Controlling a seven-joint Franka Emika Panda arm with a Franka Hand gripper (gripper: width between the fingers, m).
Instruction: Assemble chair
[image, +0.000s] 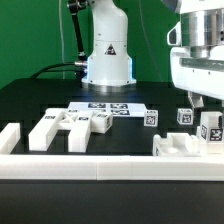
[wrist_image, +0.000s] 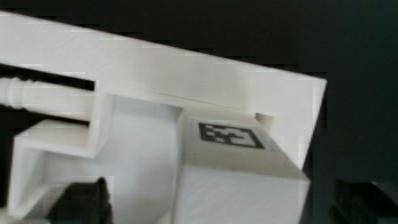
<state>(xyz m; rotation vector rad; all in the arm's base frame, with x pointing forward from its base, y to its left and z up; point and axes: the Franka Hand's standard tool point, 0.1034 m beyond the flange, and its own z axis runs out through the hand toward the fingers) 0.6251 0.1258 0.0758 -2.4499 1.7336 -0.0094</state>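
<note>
In the wrist view a white chair part (wrist_image: 160, 110) with a black-and-white tag (wrist_image: 228, 135) fills the frame. It has a flat slab, a round peg and a stepped block. My gripper (wrist_image: 196, 208) stands open astride it, with one dark fingertip (wrist_image: 71, 200) over its stepped side; the other is lost against the black table. In the exterior view my gripper (image: 200, 102) hangs at the right, just above that white part (image: 180, 146). Whether a finger touches the part I cannot tell.
Several loose white chair parts (image: 60, 128) lie at the exterior view's left. Small tagged cubes (image: 150, 117) stand mid-right, and the marker board (image: 105, 108) lies in front of the robot base (image: 107, 60). A long white border rail (image: 100, 166) runs along the front.
</note>
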